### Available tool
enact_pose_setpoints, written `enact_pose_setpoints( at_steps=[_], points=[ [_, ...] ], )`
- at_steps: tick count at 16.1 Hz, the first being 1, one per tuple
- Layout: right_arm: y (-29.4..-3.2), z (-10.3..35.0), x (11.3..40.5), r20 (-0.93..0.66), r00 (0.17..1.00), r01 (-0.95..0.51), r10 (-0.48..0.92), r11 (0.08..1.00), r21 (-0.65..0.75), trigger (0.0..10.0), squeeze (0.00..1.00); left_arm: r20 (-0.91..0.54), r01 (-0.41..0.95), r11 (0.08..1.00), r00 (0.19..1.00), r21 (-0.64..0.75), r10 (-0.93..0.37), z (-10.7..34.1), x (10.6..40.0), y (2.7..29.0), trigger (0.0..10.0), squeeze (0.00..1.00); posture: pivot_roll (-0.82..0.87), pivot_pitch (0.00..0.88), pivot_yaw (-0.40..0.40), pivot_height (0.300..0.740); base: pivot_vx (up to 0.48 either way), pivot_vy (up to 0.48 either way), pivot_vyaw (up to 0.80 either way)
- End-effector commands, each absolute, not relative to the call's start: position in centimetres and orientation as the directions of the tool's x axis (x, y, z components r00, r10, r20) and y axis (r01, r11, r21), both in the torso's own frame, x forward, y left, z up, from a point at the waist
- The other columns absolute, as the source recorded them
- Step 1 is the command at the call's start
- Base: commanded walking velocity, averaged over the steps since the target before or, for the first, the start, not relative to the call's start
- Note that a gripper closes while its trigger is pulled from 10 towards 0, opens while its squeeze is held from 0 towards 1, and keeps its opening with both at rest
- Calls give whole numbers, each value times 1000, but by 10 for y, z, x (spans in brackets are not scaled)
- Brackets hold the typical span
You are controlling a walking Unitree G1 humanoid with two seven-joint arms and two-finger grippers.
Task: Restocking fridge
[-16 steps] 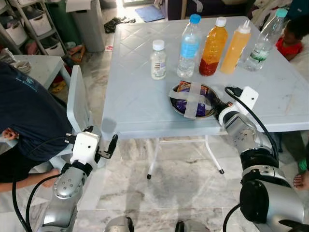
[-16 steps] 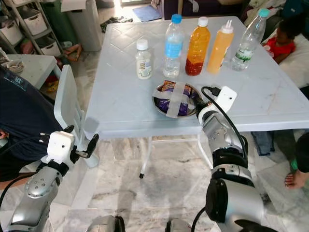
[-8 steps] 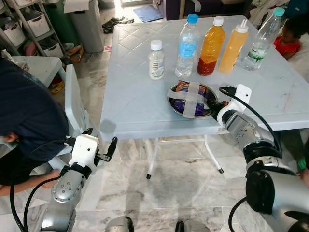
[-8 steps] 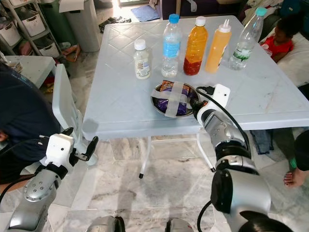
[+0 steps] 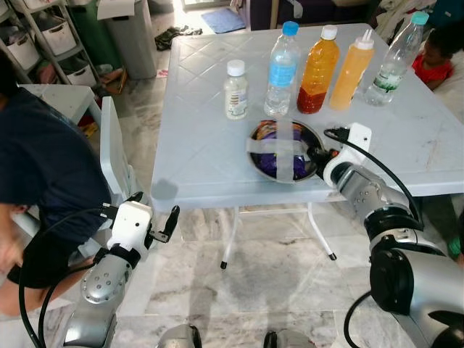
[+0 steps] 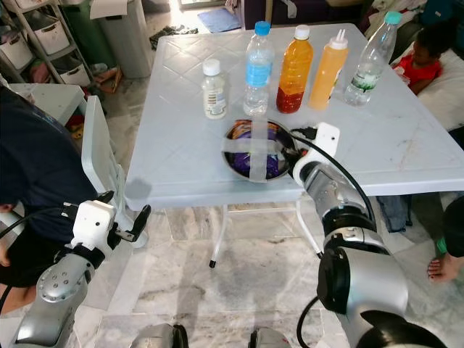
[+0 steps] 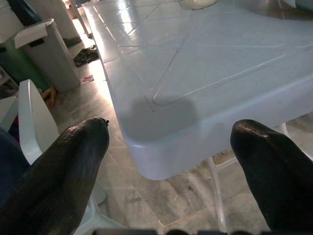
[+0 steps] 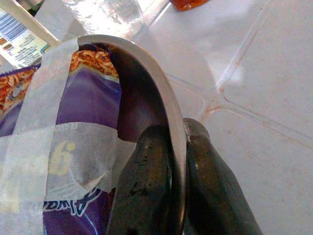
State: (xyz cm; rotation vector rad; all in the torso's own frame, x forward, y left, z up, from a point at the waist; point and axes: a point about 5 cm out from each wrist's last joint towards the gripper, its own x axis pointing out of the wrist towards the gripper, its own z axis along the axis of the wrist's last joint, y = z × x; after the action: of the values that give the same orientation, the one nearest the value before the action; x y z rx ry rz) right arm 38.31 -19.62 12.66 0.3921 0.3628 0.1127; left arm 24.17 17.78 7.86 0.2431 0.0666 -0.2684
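A steel bowl (image 5: 310, 136) rests on the pale blue table (image 5: 206, 148) near its front edge. It holds a purple snack packet (image 5: 272, 161) under crossed strips of white tape. My right gripper (image 5: 317, 154) is shut on the bowl's right rim (image 8: 146, 63), one finger inside the wall and one outside. Behind the bowl stand a small white-capped bottle (image 5: 235, 90), a water bottle (image 5: 281, 71), an orange juice bottle (image 5: 317, 72), an orange squeeze bottle (image 5: 351, 71) and a clear bottle (image 5: 395, 61). My left gripper (image 5: 154, 210) hangs open just in front of the table's front left corner (image 7: 161, 122).
A white plastic chair (image 5: 116, 152) stands left of the table. A person in a dark shirt (image 5: 43, 167) is close beside my left arm. A child in red (image 5: 435, 58) sits at the back right. A grey bin (image 5: 134, 32) and shelves (image 5: 51, 36) stand at the back left.
The bowl has turned in my right gripper's hold, so its tape strips now run straight across and down instead of slanting. The person at left has shifted. My left arm has barely moved.
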Motion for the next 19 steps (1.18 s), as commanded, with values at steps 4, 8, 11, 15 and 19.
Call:
enact_pose_setpoints(
  at_steps=[4, 8, 11, 15, 19],
  points=[
    [-182, 103, 371, -351, 918, -23, 184, 909, 417, 0, 0, -133, 206, 943, 975, 261, -176, 74, 240, 187, 10000, 0, 11, 86, 62, 735, 0, 0, 0],
    [-176, 89, 357, -317, 938, -13, 141, 928, 373, 0, 0, -159, 144, 959, 981, 242, -107, 65, 234, 188, 10000, 0, -11, 71, 53, 735, 0, 0, 0],
    [-178, 82, 346, -288, 953, -6, 92, 958, 285, 10000, 0, -177, 152, 963, 978, 224, -113, 59, 234, 185, 10000, 0, -8, 61, 31, 735, -92, 0, 0],
    [-173, 89, 340, -196, 979, 2, 49, 968, 251, 10000, 0, -147, 121, 975, 985, 187, -94, 61, 241, 179, 10000, 0, -20, 32, 37, 735, -61, 0, 0],
    [-154, 106, 336, -73, 994, -63, 84, 965, 255, 10000, 0, -142, 102, 982, 987, 158, -79, 60, 245, 177, 10000, 0, -33, 2, 38, 735, -61, 0, 0]
  ],
)
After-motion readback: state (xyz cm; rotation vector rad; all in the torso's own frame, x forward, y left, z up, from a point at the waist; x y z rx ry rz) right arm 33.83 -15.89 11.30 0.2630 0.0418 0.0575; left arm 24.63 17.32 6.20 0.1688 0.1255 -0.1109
